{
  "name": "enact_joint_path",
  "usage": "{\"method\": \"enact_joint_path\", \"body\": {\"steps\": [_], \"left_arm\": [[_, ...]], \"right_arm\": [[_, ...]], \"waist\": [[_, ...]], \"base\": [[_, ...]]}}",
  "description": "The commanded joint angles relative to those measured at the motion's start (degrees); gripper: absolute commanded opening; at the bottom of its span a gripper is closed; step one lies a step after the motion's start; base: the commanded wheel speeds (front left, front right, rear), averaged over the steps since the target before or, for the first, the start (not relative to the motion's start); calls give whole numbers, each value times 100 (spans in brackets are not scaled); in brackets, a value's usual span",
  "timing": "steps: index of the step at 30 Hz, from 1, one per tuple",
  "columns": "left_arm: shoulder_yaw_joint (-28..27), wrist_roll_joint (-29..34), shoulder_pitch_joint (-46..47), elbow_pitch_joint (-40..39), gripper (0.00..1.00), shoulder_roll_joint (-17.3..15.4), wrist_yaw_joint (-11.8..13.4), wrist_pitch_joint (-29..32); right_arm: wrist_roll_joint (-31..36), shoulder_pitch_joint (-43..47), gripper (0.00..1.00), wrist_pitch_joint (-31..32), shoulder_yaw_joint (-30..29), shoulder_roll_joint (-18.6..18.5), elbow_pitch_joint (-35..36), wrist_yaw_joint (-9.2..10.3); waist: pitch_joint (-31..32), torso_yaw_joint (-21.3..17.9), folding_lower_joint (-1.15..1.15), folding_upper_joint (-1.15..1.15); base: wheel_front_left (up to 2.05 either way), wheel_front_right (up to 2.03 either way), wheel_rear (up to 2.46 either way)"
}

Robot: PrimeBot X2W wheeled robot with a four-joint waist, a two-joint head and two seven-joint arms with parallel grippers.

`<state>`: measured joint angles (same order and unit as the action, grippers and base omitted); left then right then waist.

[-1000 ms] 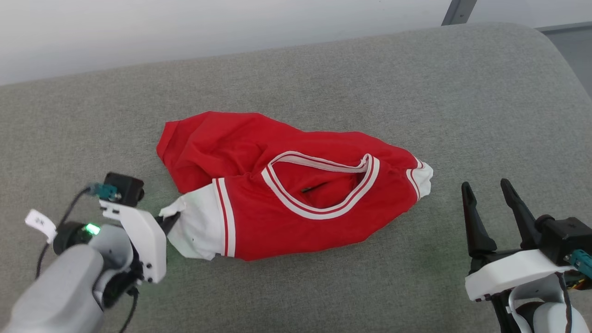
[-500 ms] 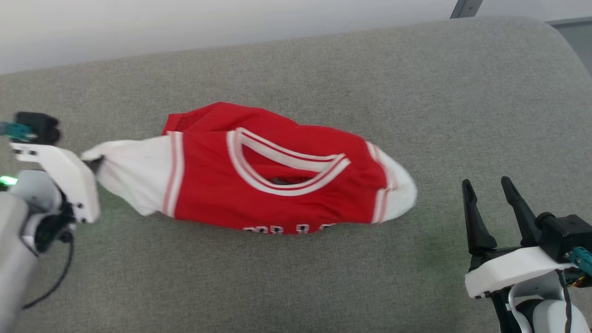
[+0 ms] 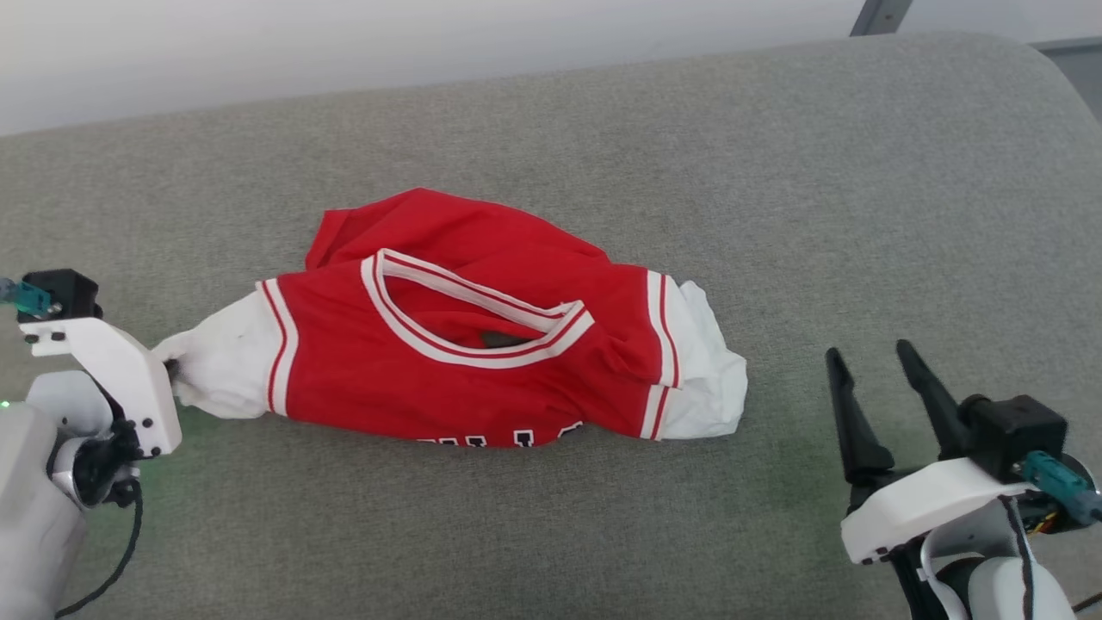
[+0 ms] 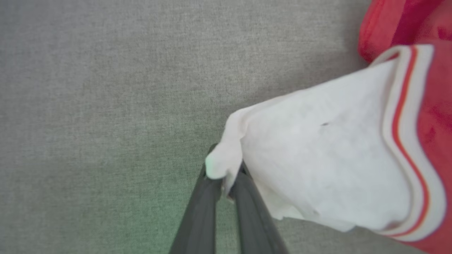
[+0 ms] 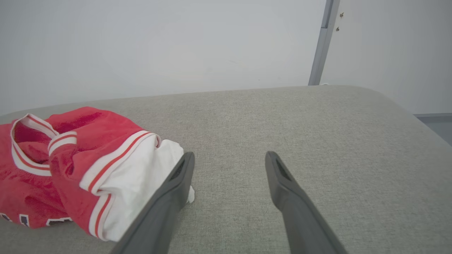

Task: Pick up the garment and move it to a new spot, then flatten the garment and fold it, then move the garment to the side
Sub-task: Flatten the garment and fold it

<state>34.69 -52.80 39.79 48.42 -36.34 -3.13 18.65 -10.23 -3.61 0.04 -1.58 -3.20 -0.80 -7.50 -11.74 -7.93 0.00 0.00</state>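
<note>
1. Counting: 1 garment, 2 claws, 1 worktop.
2. The garment is lying crumpled at the middle of the worktop, with its 1 striped neckline opening upward. 2 white sleeve ends are showing, 1 at each end, and dark lettering is peeking out at the near hem.
3. The left claw is pinching the tip of the left sleeve end. Its 2 fingers are sitting almost together with the white cloth between them, and the sleeve is tapering to a point there.
4. The right claw is standing wide and gripping nothing, over bare worktop near the right sleeve end but apart from it.
5. The worktop is showing grey woven fabric and a rounded far-right corner. A green glow is falling beside the left claw.
6. A plain pale wall is standing behind, with 1 grey upright strip.
</note>
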Motion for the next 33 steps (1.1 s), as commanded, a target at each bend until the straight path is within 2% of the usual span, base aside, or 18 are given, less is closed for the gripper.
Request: {"method": "enact_joint_path", "body": {"steps": [1, 8, 15, 18, 31, 32, 33], "left_arm": [[-25, -73, -62, 42, 100, 43, -33, -31], [-44, -91, -214, -98, 100, 159, -94, -410], [-89, -88, -532, -689, 100, 269, -64, -1004], [-81, -23, -644, -931, 100, 275, -28, -1198], [-135, 277, -1443, -2405, 100, 401, 441, -2455], [-145, 287, -1507, -2480, 100, 420, 474, -2548], [-149, 302, -1574, -2552, 100, 433, 506, -2629]], "right_arm": [[-36, -45, 100, 54, 87, -55, -44, 1], [-294, -47, 100, 356, 545, -367, -166, 1], [-623, -228, 100, 935, 1146, -803, -416, 1], [-681, -328, 100, 1080, 1228, -911, -508, 1], [-975, -1036, 100, 1863, 1717, -1384, -1386, 1], [-1038, -1078, 84, 1921, 1739, -1391, -1433, 1], [-1066, -1121, 43, 1990, 1753, -1406, -1480, 1]], "waist": [[34, 45, 0, 0], [111, 223, 0, 0], [130, 465, 0, 0], [113, 543, 0, 0], [-11, 1040, 0, 0], [-13, 1072, 0, 0], [-14, 1104, 0, 0]], "base": [[0, 0, 0], [0, 0, 0], [0, 0, 0], [0, 0, 0], [0, 0, 0], [0, 0, 0], [0, 0, 0]]}}
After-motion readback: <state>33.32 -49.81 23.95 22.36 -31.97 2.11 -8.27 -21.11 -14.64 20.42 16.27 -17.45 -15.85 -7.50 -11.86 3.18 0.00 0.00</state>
